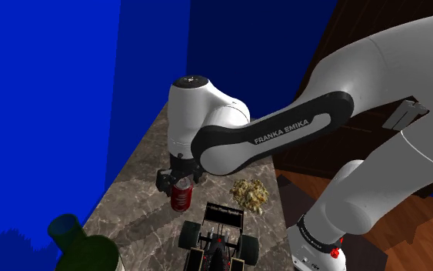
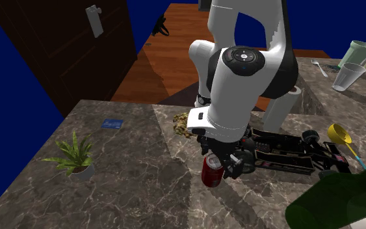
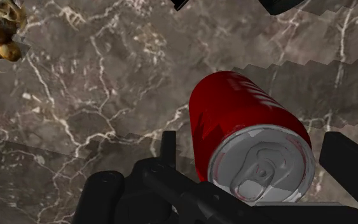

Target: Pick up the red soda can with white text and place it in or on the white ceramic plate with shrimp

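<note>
Grasp step, not yet closed. The black gripper is lowered over the red soda can, its fingers parted to either side with a gap showing, so it holds nothing. The can stands on the marble counter, near the shrimp heap. It has a glossy red wall and a grey top with a pull-tab; no text is legible. The next move probably calls for closing squarely, lifting, then carrying the can to the shrimp.
</note>
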You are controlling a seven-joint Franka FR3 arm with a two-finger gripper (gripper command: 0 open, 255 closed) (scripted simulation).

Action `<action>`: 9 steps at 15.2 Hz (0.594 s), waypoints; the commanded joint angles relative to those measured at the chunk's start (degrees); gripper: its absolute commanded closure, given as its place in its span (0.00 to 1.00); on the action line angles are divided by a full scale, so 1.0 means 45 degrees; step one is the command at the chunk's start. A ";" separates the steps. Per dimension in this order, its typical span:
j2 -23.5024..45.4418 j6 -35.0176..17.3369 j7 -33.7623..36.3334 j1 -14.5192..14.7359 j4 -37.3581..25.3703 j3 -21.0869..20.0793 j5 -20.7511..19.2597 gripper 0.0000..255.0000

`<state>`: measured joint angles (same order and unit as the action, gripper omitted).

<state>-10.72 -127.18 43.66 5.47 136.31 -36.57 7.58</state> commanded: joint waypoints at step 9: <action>0.0001 -0.0028 -0.0009 -0.0003 0.0023 0.0004 0.0000 1.00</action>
<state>-10.76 -127.29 43.63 5.45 136.35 -36.55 7.57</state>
